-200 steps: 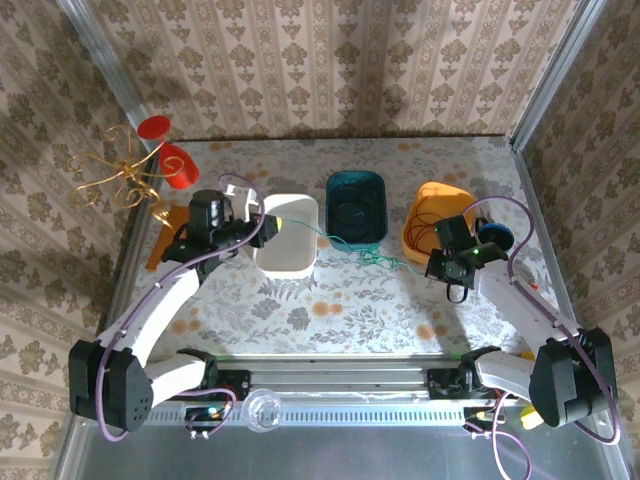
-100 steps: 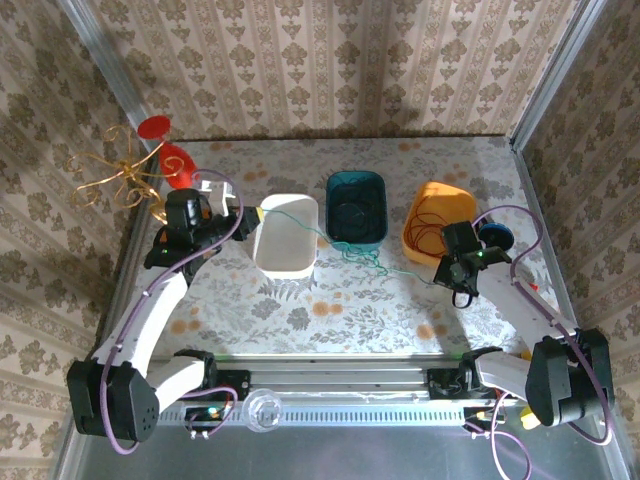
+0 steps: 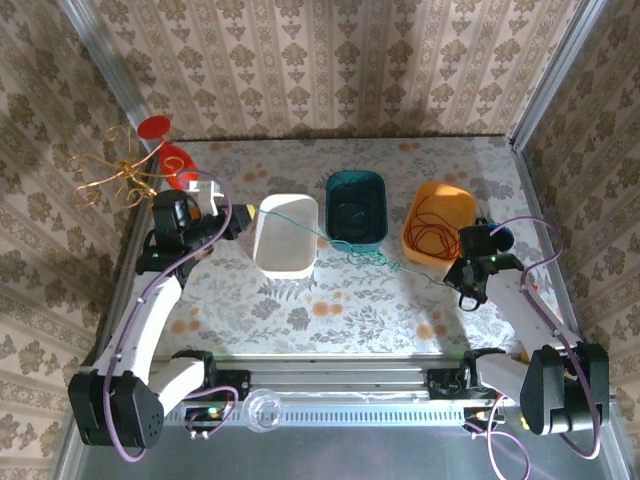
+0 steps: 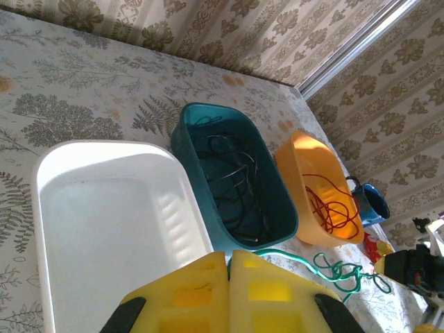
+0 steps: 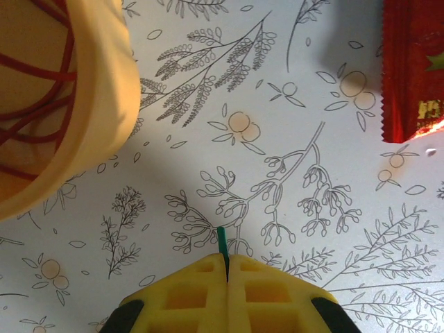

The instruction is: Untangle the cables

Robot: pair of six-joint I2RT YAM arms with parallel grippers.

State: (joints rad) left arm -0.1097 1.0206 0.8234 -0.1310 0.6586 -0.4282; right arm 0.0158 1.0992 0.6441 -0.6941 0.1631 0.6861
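**Spanning the surface [image 3: 330,310]: green cable [image 3: 375,257]**

It crosses the white bin [image 3: 285,255] and bunches up just before the teal bin [image 4: 284,201]. Left claw [image 4: 228,258] clamps shut on one end, right claw [image 5: 227,258] on the other. Red cable [image 3: 432,232] lies in the orange bin [image 3: 455,192].

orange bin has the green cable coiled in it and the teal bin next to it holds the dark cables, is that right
Not quite. The orange bin holds the red-orange cable, not the green one; the green cable lies outside the bins. The teal bin next to it does hold the dark cables. The left wrist view shows this.
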